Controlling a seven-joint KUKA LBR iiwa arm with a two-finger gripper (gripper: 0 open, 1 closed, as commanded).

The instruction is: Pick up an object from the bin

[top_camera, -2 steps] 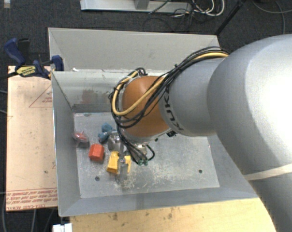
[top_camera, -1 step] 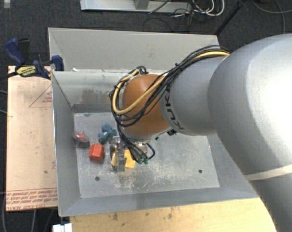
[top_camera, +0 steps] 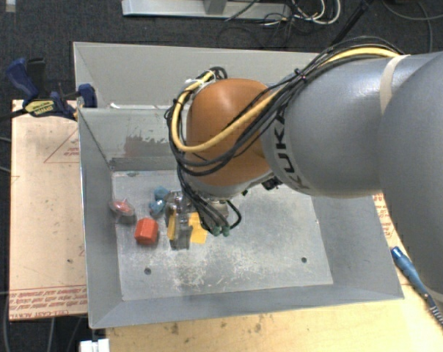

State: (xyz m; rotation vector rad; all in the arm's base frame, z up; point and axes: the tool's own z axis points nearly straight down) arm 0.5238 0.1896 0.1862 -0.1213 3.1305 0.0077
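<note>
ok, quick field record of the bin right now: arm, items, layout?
bin: grey metal, a few loose things, all in its left half
arm: in from the right, lower end down at the floor among the things
nearest: yellow piece against the arm's end; red block just left of it
others: blue piece behind the red block, pink piece further left
grasp: cannot tell

The one legible marking is on the grey arm (top_camera: 353, 138), at the middle of the frame just right of its orange cover (top_camera: 225, 134). Dark capitals run along the casing, with "UK" plain to read (the word's other letters lie behind the cables (top_camera: 229, 134)).
</note>
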